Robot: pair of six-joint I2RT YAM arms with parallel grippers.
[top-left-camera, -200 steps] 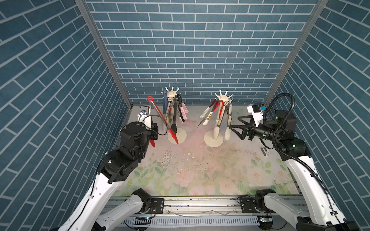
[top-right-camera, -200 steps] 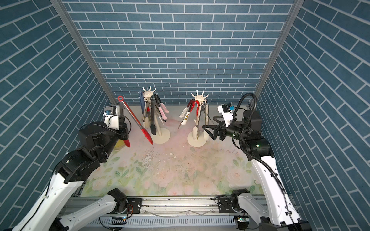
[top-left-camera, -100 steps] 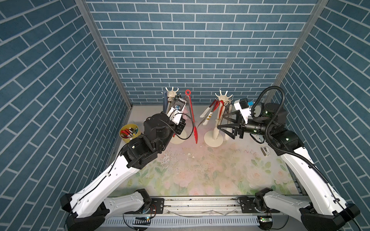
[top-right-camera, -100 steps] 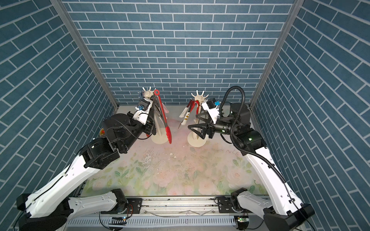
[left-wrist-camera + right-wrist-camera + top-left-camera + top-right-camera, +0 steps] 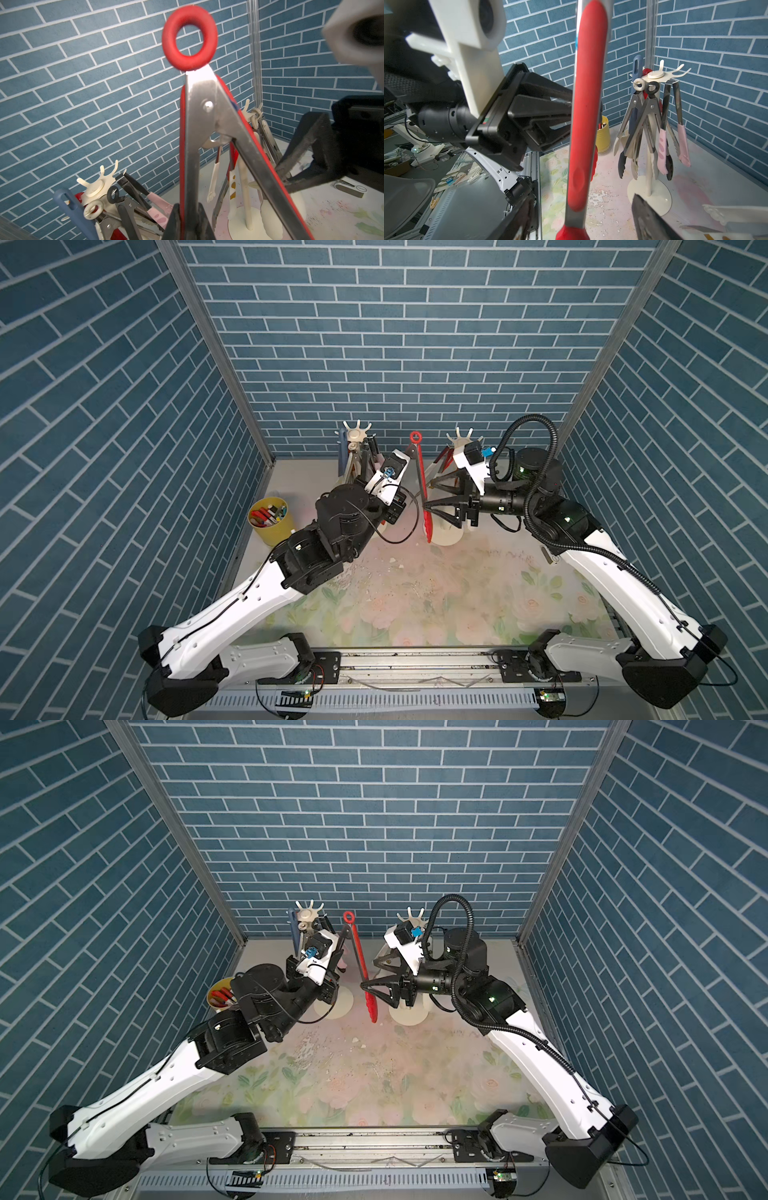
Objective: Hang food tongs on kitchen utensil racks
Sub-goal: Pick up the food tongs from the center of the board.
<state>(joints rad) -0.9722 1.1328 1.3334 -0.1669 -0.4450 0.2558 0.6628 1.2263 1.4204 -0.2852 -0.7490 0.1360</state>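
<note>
Left wrist view shows the left gripper (image 5: 188, 223) squeezing the red food tongs (image 5: 199, 128) tight, ring end up. In a top view the tongs stand over the table (image 5: 415, 605) near its back edge, between the left rack (image 5: 356, 434) and the right rack (image 5: 462, 437). The right gripper (image 5: 428, 496) is wide, with one finger on each side of the tongs' lower part.

The arms (image 5: 232, 605) have white shells, black joints (image 5: 307, 556), thin black cables (image 5: 395, 540); the right carries a ribbed hose (image 5: 554, 439).
</note>
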